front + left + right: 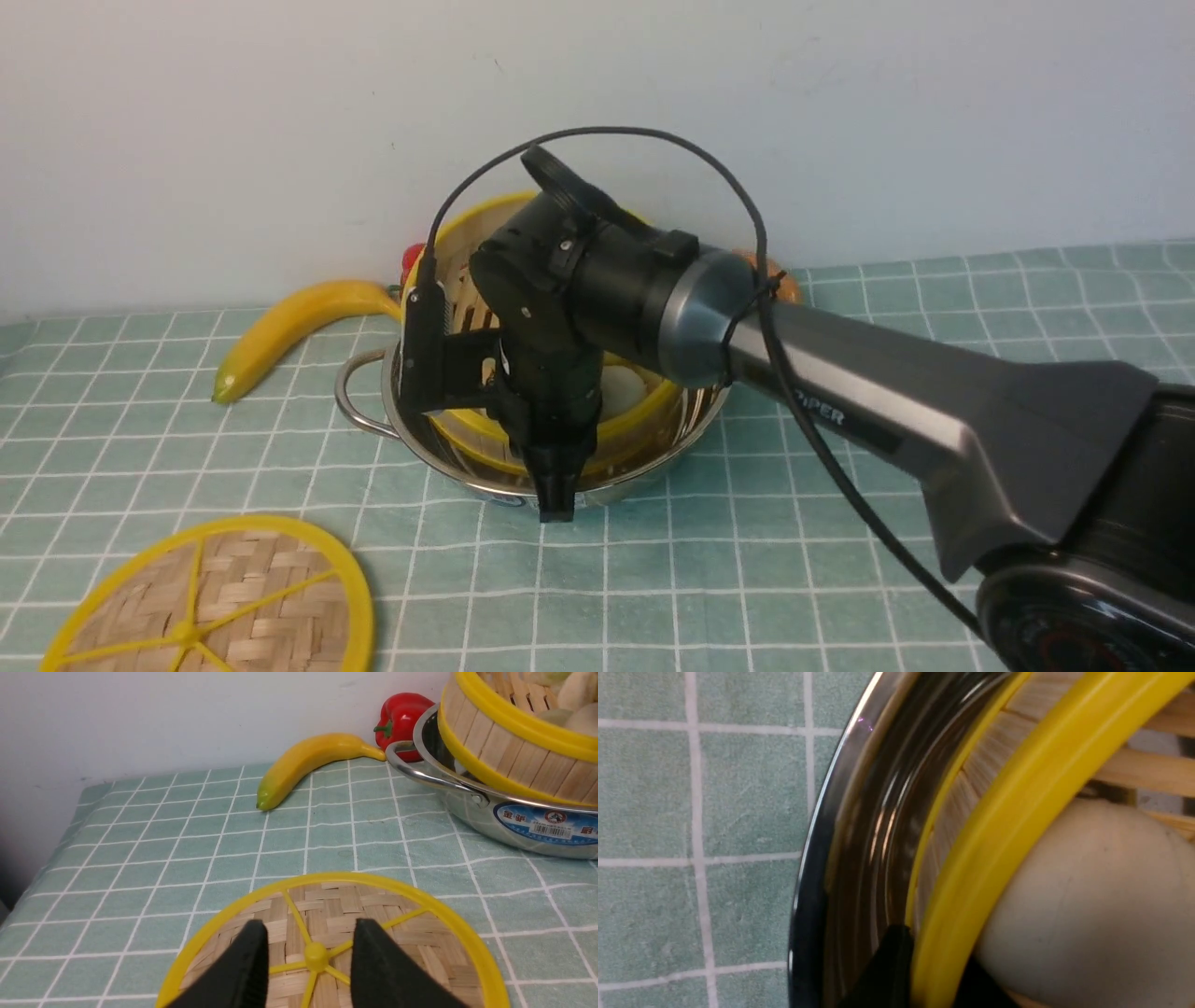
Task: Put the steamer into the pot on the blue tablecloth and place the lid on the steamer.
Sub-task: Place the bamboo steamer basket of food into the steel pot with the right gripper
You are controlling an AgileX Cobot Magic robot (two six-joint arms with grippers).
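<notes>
The steamer (485, 207) sits tilted in the steel pot (448, 467) on the blue tablecloth (747, 560), with its far rim raised and a pale bun (621, 383) inside. My right gripper (555, 485) points down at the pot's near side. It is shut on the steamer's yellow rim (1017, 812), one finger outside the rim and one inside beside the bun (1087, 905). The lid (233, 597) lies flat at the front left. My left gripper (310, 924) is held short of the lid (336, 905), open.
A banana (289, 327) lies left of the pot, and a red pepper (413, 257) stands behind it against the wall. An orange object (780, 280) is partly hidden behind my right arm. The cloth's left edge drops off in the left wrist view.
</notes>
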